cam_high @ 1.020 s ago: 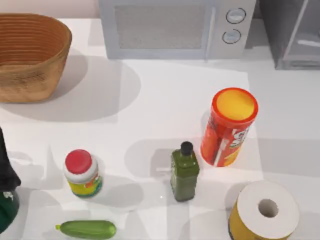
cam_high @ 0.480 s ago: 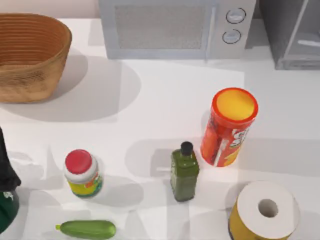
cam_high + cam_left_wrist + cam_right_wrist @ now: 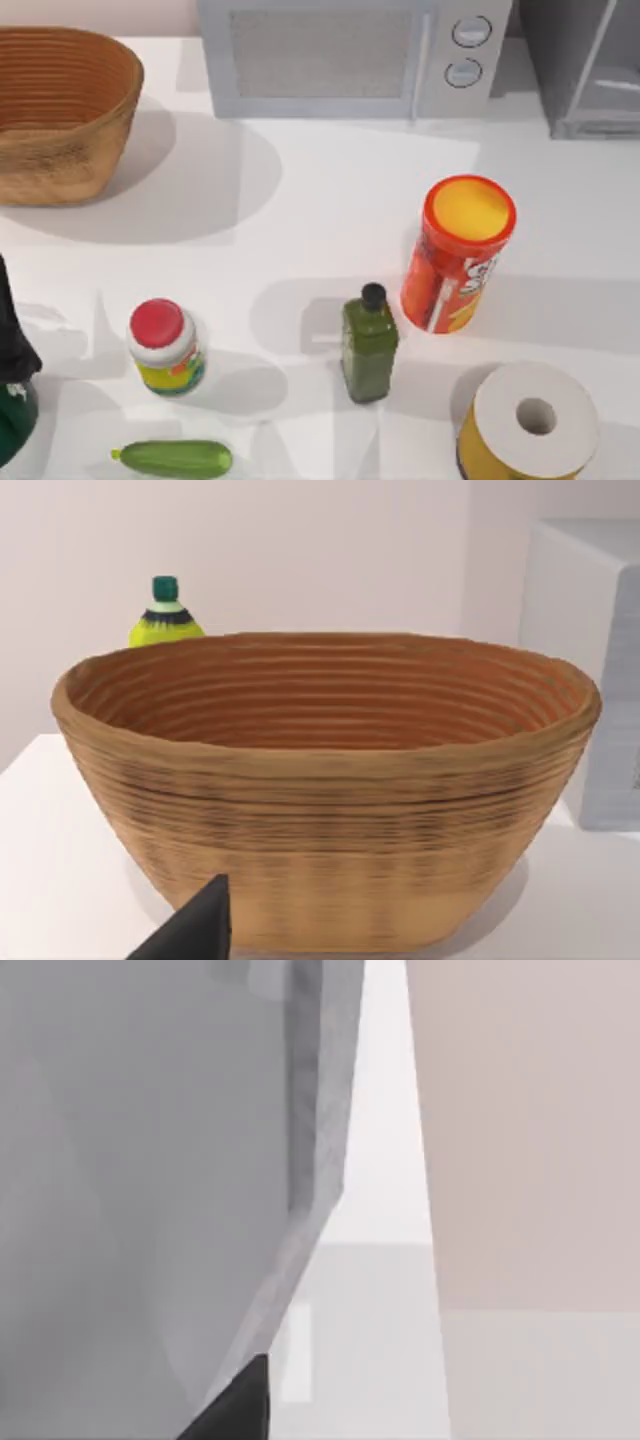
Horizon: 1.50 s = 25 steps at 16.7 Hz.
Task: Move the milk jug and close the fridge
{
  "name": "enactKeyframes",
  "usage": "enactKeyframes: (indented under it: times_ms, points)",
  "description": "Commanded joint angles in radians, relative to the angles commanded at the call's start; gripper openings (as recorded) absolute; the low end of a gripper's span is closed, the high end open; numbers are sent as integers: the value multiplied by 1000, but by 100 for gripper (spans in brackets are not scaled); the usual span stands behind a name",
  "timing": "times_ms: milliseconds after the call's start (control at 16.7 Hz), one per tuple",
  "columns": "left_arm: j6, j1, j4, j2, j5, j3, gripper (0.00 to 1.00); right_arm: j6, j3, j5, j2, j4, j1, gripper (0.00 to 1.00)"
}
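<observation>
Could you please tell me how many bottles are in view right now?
2: a green bottle stands on the table between the red-lidded jar and the orange can; a yellow-green one stands behind the basket. Others may be hidden.

Grey fridge (image 3: 585,70) standing at table's far right corner, pale framed door panel showing; milk jug unseen.

From above, I saw the fridge (image 3: 590,70) cut off at the right edge, the basket (image 3: 60,110) at the left, and the paper roll (image 3: 530,420) at the bottom.
</observation>
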Motion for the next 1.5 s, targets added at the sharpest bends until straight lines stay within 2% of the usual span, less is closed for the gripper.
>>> enactKeyframes:
  times_ms: [420,660,780,1140,1500]
  points:
    - [0,0,0,0,0,0,100,322,-157,382,-100,174,535,100]
    - [0,0,0,0,0,0,100,474,-235,543,-161,259,728,100]
    - [0,0,0,0,0,0,100,505,-252,573,-177,279,762,100]
    - [0,0,0,0,0,0,100,502,-240,582,-157,272,747,100]
    - [0,0,0,0,0,0,100,504,43,587,66,219,748,100]
